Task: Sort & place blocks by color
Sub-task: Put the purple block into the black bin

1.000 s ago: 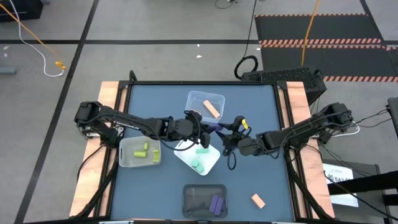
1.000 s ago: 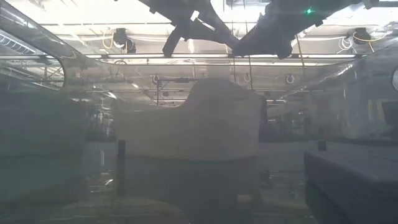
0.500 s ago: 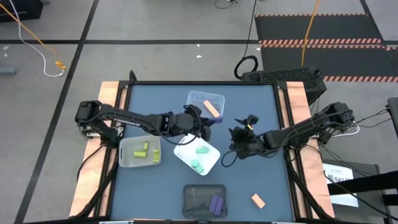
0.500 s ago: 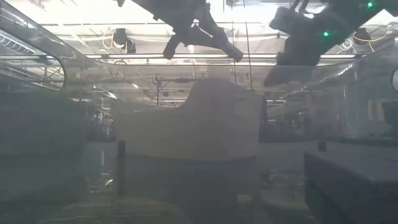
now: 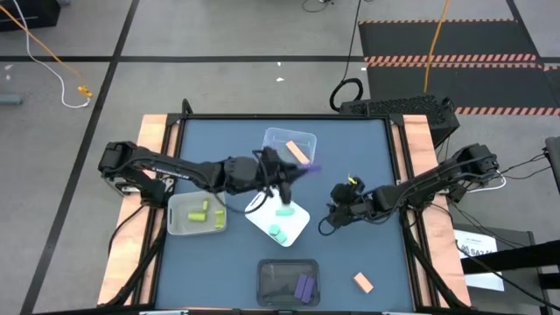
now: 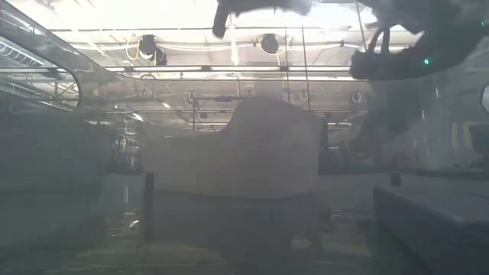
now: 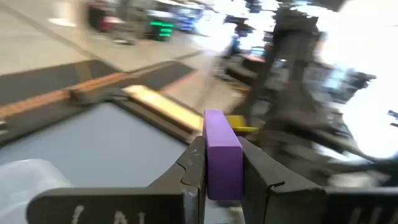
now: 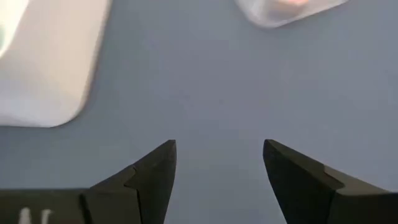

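While pinching a purple block (image 7: 222, 154), left hand (image 7: 222, 163) near the clear bin (image 5: 290, 145); right hand (image 8: 217, 163) spread above the counter (image 8: 205, 93).

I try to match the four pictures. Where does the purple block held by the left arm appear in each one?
High view: the purple block is just above centre, at the left tool, beside the clear bin.
Low view: not visible.
Left wrist view: lower centre, clamped between the dark fingers.
Right wrist view: not visible.
Shared landmark: the blue table, also behind the block in the left wrist view.
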